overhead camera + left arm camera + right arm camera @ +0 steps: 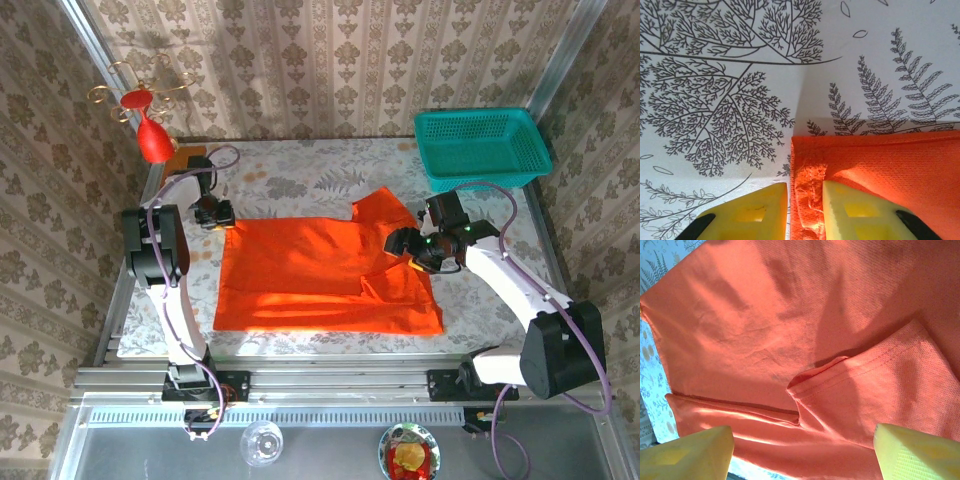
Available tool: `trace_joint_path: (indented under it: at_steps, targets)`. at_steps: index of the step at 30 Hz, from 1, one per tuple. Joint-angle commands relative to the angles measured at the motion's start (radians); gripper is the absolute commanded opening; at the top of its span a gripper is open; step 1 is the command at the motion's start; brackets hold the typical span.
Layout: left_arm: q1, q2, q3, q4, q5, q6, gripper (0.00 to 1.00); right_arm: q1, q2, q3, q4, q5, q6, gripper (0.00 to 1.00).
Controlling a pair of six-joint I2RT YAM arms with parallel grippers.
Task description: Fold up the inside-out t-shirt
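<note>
The inside-out t-shirt (320,280) lies spread across the middle of the bench (300,168). The left gripper (805,186) is still part open around its flat far-left hem corner. The right gripper (804,430) hangs released and wide over the right sleeve. A teal basket (480,148) sits at the far right corner, a red ornament (152,135) by the far left.

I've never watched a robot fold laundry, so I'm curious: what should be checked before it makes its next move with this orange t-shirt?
1. Does the left gripper have a corner of the t-shirt between its fingers? ok.
2. Is that hold firm enough to lift? not ok, the gripper has not closed on it yet.
3. Is the right gripper open above the sleeve, ready to close? ok.
4. Is the cloth lying flat? not ok, the sleeve side is folded over.
5. Does the basket stand apart from the t-shirt? ok.
</note>
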Motion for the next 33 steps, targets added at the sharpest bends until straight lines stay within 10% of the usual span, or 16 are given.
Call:
trace_joint_path:
  at_steps: [1,22,33]
  targets:
    - [0.006,0.022,0.045,-0.021,0.005,0.02,0.26,0.0,0.013,0.021,-0.019,0.007,0.003,0.75]
    - [0.009,0.094,0.097,-0.069,0.002,0.041,0.12,0.0,0.161,0.138,0.0,0.098,-0.068,0.75]
    - [0.003,0.085,0.089,-0.062,0.005,0.045,0.0,-0.007,0.498,0.468,-0.009,0.259,-0.39,0.52]
